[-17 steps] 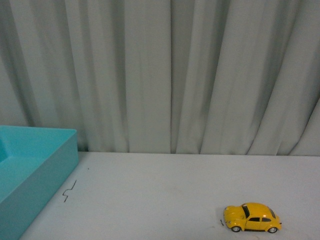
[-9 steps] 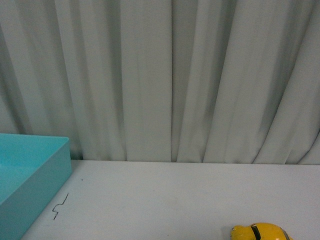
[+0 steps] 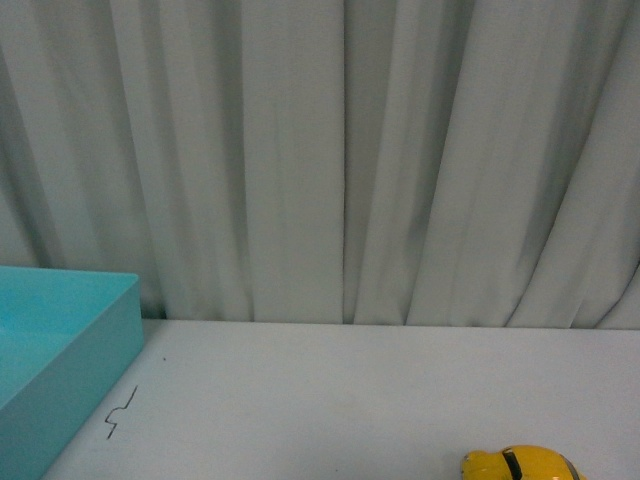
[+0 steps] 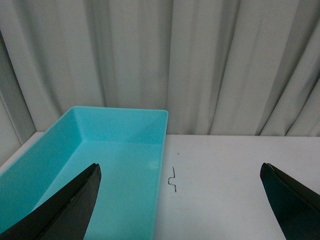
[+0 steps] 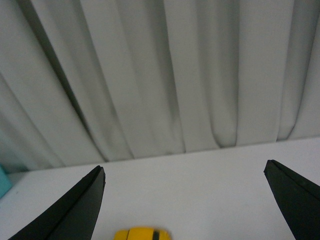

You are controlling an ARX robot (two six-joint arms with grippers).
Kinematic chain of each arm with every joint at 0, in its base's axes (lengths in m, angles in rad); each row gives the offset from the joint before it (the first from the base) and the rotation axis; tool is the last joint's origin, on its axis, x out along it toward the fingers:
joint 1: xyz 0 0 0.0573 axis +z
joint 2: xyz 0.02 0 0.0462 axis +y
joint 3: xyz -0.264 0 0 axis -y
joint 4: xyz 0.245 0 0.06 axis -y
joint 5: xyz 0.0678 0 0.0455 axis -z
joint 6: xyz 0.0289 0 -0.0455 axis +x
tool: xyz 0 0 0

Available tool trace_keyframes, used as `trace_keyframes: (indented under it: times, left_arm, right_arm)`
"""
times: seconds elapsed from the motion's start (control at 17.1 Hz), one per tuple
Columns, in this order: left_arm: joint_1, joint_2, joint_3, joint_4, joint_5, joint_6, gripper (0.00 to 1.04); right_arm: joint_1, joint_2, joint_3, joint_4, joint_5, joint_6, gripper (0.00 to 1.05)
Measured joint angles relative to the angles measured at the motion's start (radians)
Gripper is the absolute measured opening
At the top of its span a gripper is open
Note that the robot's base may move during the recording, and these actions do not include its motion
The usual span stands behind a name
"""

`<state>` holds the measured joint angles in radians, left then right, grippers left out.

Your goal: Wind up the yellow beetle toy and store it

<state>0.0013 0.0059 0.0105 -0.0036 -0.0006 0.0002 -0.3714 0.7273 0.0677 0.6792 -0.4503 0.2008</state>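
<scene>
Yellow beetle toy [image 3: 520, 465] stands on the table at about 5 o'clock in the front view. Only its roof and a dark window strip clear the frame edge there. The right wrist view shows the same sliver of roof, close to the camera and in line with the gap between that arm's fingers.

One grey curtain [image 3: 300, 150] fills the whole back. One white table [image 3: 330, 400] runs in front of it. One turquoise bin [image 3: 95, 355] sits at 8 o'clock, well apart from the toy, and nothing shows in the part of its inside that is visible. There are two grippers. The left gripper [image 4: 180, 170] has its jaws spread wide over the bin's near corner and holds nothing. The right gripper [image 5: 184, 167] is spread just as wide just short of the toy, also holding nothing. One small pen squiggle [image 3: 120, 412] marks the table at 7 o'clock, just beside the bin. There is one toy.

The toy looks hard, light and glossy, so I judge it slippery on its rounded roof and free to roll on its wheels. The flatter door sides, between the wheels, seem the best place to pinch it.
</scene>
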Motion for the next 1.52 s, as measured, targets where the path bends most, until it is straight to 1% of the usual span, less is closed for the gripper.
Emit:
trace_keyframes:
  times: [0.06, 0.12, 0.18, 0.23, 0.29, 0.41, 0.53, 0.58, 0.64, 0.7, 0.76, 0.82, 0.88, 0.99, 1.11, 1.23, 1.34, 1.4, 1.52]
  left_arm:
    - [0.000, 0.000, 0.000, 0.000, 0.001, 0.000, 0.98]
    - [0.000, 0.000, 0.000, 0.000, 0.000, 0.000, 0.98]
    - [0.000, 0.000, 0.000, 0.000, 0.000, 0.000, 0.98]
    - [0.000, 0.000, 0.000, 0.000, 0.000, 0.000, 0.98]
    - [0.000, 0.000, 0.000, 0.000, 0.000, 0.000, 0.98]
    - [0.000, 0.000, 0.000, 0.000, 0.000, 0.000, 0.98]
    - [0.000, 0.000, 0.000, 0.000, 0.000, 0.000, 0.98]
    - [0.000, 0.000, 0.000, 0.000, 0.000, 0.000, 0.98]
    - [0.000, 0.000, 0.000, 0.000, 0.000, 0.000, 0.98]
    - [0.000, 0.000, 0.000, 0.000, 0.000, 0.000, 0.98]
    - [0.000, 0.000, 0.000, 0.000, 0.000, 0.000, 0.98]
    - [0.000, 0.000, 0.000, 0.000, 0.000, 0.000, 0.98]
    - [0.000, 0.000, 0.000, 0.000, 0.000, 0.000, 0.98]
    - [0.000, 0.000, 0.000, 0.000, 0.000, 0.000, 0.98]
    - [0.000, 0.000, 0.000, 0.000, 0.000, 0.000, 0.98]
    - [0.000, 0.000, 0.000, 0.000, 0.000, 0.000, 0.98]
    - [0.000, 0.000, 0.000, 0.000, 0.000, 0.000, 0.98]
    - [0.000, 0.000, 0.000, 0.000, 0.000, 0.000, 0.98]
    - [0.000, 0.000, 0.000, 0.000, 0.000, 0.000, 0.98]
  right_arm:
    - [-0.027, 0.207, 0.082, 0.158, -0.020, -0.013, 0.98]
    - [-0.029, 0.315, 0.136, 0.224, -0.032, -0.017, 0.98]
    - [-0.027, 0.387, 0.175, 0.259, -0.029, -0.022, 0.98]
    - [-0.006, 0.538, 0.255, 0.316, -0.024, -0.045, 0.98]
    - [0.047, 0.673, 0.340, 0.286, -0.028, -0.076, 0.98]
    - [0.123, 0.810, 0.453, 0.225, -0.051, -0.155, 0.98]
    - [0.191, 0.914, 0.569, 0.116, -0.130, -0.286, 0.98]
    - [0.217, 0.966, 0.631, 0.014, -0.203, -0.381, 0.98]
    - [0.235, 1.017, 0.689, -0.126, -0.290, -0.532, 0.98]
    - [0.235, 1.049, 0.728, -0.235, -0.351, -0.633, 0.98]
    - [0.234, 1.074, 0.765, -0.327, -0.383, -0.735, 0.98]
    - [0.233, 1.109, 0.821, -0.457, -0.421, -0.869, 0.98]
    - [0.232, 1.140, 0.871, -0.554, -0.437, -0.975, 0.98]
    - [0.227, 1.229, 0.980, -0.782, -0.435, -1.238, 0.98]
    - [0.227, 1.286, 1.024, -0.902, -0.412, -1.380, 0.98]
    - [0.232, 1.349, 1.072, -1.029, -0.402, -1.551, 0.98]
    - [0.240, 1.392, 1.140, -1.103, -0.368, -1.670, 0.98]
    - [0.243, 1.417, 1.172, -1.110, -0.349, -1.713, 0.98]
    - [0.255, 1.464, 1.209, -1.139, -0.325, -1.759, 0.98]
